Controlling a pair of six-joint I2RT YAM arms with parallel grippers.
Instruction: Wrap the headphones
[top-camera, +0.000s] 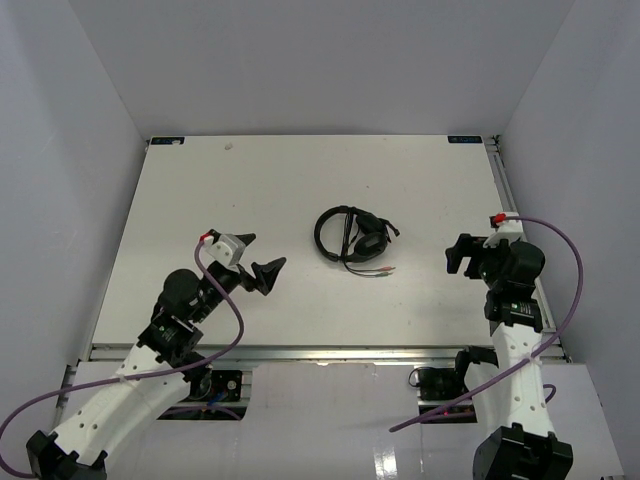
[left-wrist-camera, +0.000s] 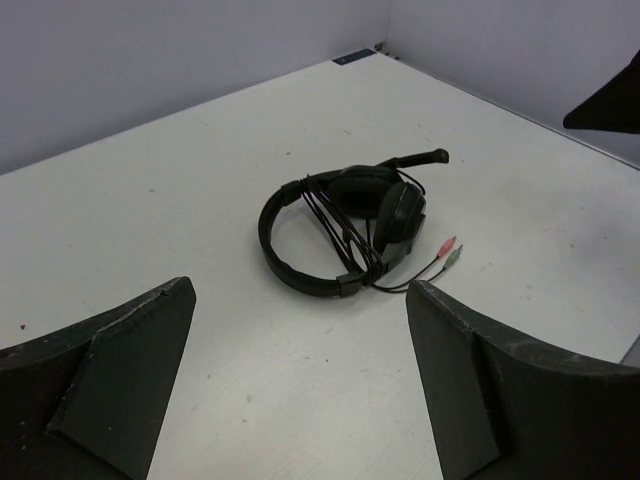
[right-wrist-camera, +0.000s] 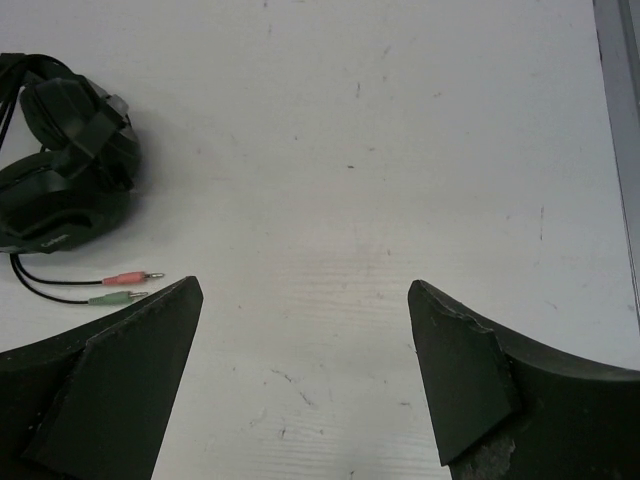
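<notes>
My left pincer (top-camera: 261, 256) and right pincer (top-camera: 459, 257) are spread, empty. Headphones (top-camera: 352, 237) lie mid-way on the desk (top-camera: 200, 190). A careless grab at the loose plugs (top-camera: 383, 271) could drag the coils undone.

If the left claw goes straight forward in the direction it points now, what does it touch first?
Either the wall beyond the desk or the headphones, which lie straight ahead of the open left claw, with the headband nearest. Nothing else shows in between. Whether the claw would pass above them is unclear.
</notes>
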